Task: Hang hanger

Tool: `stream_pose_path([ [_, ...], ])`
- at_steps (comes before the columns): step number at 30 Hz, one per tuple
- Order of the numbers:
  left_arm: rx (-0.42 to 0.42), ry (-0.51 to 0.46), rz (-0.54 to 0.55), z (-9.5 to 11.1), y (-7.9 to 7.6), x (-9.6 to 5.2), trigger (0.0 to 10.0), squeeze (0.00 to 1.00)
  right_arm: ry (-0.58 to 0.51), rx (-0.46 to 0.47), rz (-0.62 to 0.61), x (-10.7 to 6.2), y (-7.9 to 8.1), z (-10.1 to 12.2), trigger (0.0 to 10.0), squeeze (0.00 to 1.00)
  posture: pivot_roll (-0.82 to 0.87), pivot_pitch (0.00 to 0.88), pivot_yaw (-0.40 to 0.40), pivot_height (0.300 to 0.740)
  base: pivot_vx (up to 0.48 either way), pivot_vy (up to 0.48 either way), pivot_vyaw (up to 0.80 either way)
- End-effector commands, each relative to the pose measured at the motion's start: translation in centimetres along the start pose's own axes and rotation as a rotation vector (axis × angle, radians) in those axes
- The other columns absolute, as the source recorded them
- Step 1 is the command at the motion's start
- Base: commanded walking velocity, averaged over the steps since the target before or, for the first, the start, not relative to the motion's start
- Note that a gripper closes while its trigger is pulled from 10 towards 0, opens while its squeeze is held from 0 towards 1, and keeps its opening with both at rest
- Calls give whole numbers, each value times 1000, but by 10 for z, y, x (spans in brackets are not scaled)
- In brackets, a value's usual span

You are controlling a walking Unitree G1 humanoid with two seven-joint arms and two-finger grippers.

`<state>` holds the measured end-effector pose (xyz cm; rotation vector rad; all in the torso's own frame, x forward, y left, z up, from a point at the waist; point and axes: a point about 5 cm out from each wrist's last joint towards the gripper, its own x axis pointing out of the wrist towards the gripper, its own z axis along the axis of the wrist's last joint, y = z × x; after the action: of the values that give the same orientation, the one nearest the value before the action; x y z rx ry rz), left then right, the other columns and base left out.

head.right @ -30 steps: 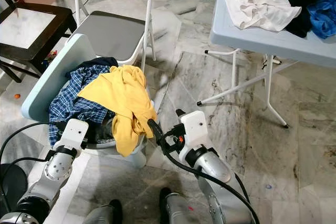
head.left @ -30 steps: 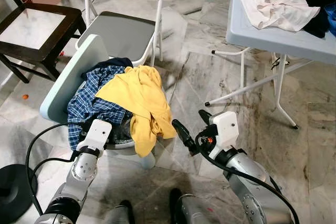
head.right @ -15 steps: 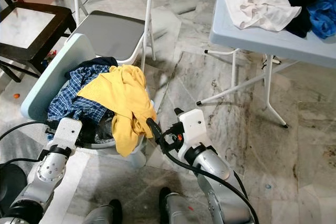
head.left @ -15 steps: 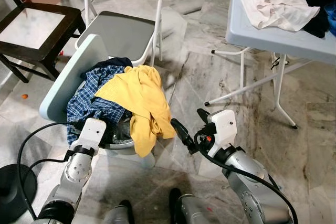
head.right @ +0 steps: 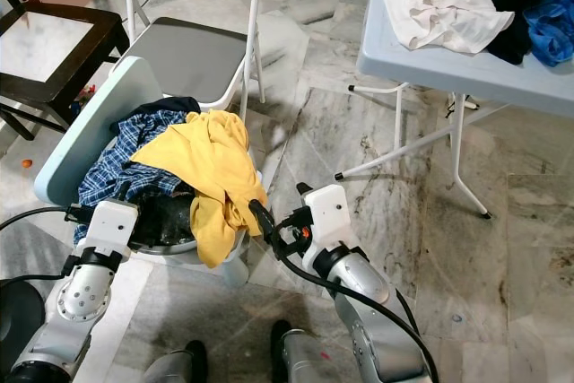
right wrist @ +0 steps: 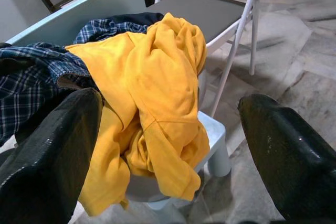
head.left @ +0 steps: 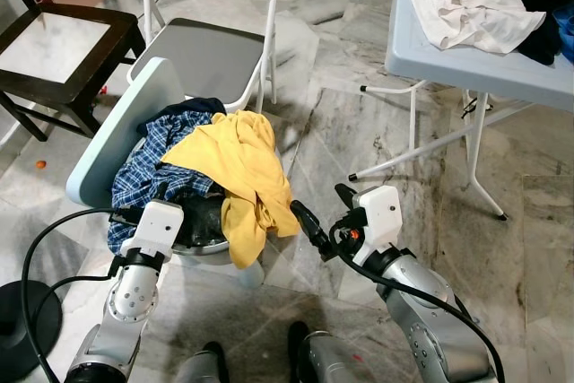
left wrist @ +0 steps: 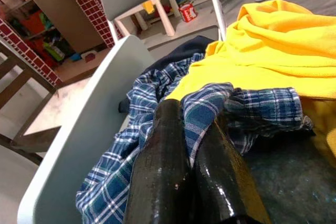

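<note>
Left gripper (left wrist: 197, 129) clamps plaid shirt (head.left: 148, 172), lifting it; right gripper (head.left: 325, 218) waits, fingers apart, at yellow shirt's (head.left: 238, 163) 4 o'clock.

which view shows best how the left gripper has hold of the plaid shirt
The left wrist view: the left gripper is shut on a fold of the plaid shirt. In both eye views its white wrist housing hides the fingers; the right wrist view shows the shirt alone.
</note>
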<state>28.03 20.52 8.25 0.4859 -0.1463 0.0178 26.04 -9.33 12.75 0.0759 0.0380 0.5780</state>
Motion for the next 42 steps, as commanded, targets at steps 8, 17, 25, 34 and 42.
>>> stream_pose_path([
  [8, 41, -253, 115, 63, 44, 21, 0, 0, 4, -1, -3, 5, -3, -4, 10000, 0, 44, 246, -65, 740, 0, 0, 0],
  [17, 96, -430, 186, 119, 71, 30, 0, 0, -1, 2, 9, 10, -1, -6, 10000, 0, 67, 236, -61, 740, 0, 0, 0],
  [25, 126, -358, 229, 107, 82, 14, 0, 0, 2, 5, 15, 10, 0, -9, 10000, 0, 82, 237, -63, 740, 0, 0, 0],
  [34, 237, -468, 318, 142, 130, 0, 0, 0, 12, 4, 49, 15, 0, -11, 10000, 0, 122, 237, -88, 740, 0, 0, 0],
  [42, 251, -594, 328, 182, 137, 14, 0, 0, 8, 2, 67, 21, 2, -11, 10000, 0, 131, 232, -85, 740, 0, 0, 0],
])
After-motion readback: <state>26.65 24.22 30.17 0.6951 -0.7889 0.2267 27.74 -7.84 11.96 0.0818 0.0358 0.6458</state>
